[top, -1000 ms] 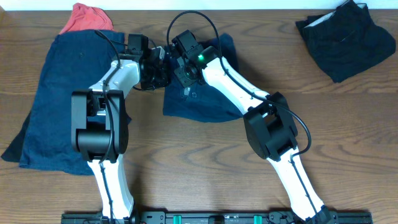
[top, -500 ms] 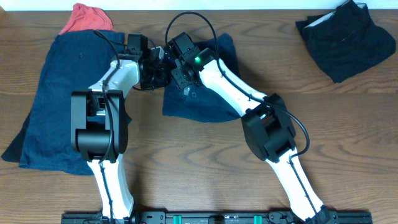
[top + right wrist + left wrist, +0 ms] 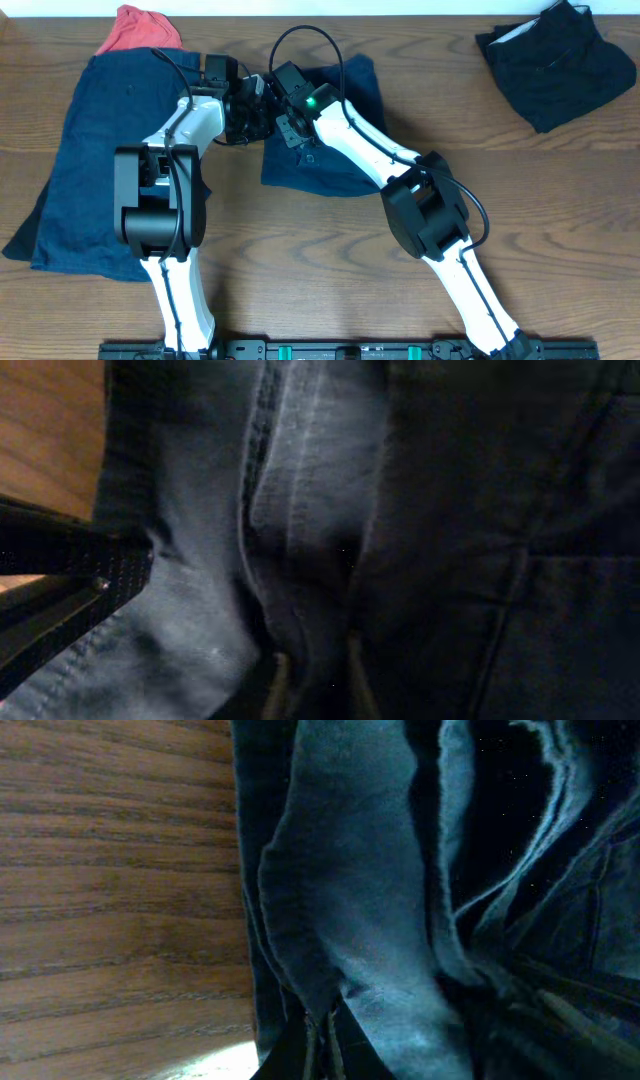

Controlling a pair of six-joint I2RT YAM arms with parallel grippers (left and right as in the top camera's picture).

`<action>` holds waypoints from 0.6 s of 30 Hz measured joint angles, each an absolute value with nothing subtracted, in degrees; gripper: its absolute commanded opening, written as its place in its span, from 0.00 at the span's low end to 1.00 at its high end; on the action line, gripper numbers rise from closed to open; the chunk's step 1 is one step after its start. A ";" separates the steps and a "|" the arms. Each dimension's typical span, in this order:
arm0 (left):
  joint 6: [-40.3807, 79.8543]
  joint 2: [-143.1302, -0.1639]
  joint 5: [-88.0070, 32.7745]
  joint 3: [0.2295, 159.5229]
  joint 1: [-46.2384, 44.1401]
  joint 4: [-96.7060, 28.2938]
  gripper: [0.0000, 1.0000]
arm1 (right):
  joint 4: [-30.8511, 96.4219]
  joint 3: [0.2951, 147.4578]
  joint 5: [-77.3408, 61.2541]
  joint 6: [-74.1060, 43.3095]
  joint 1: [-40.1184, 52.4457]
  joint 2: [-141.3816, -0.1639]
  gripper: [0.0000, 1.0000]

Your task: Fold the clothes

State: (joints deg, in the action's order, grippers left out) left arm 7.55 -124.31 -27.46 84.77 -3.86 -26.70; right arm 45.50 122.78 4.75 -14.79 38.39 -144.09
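A navy-blue garment (image 3: 325, 155) lies bunched at the table's middle. My left gripper (image 3: 258, 108) and my right gripper (image 3: 284, 118) meet at its upper left edge. In the left wrist view the left gripper (image 3: 322, 1048) is shut on a thin fold of the navy cloth (image 3: 350, 890). In the right wrist view the right gripper (image 3: 312, 682) is closing on a thick fold of the same cloth (image 3: 300, 490). A larger navy garment (image 3: 95, 160) lies spread at the left, under the left arm. A dark garment (image 3: 560, 65) lies folded at the far right.
A red cloth (image 3: 140, 28) lies at the far left, touching the large navy garment's top edge. Bare wooden table (image 3: 560, 220) runs along the front and right. The two arms nearly touch above the middle garment.
My right gripper has shifted a little toward me at the middle garment's upper edge, and the cloth there has shifted with it. The left arm has barely moved.
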 measured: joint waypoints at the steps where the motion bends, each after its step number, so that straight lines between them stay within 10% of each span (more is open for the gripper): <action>1: 7.55 -124.31 -27.44 84.77 -3.86 -26.70 0.06 | 45.56 122.83 4.71 -15.42 38.22 -144.09 0.09; 18: 7.55 -124.38 -27.75 84.77 -4.25 -26.59 0.06 | 52.60 122.83 -1.76 -17.21 29.12 -133.21 0.01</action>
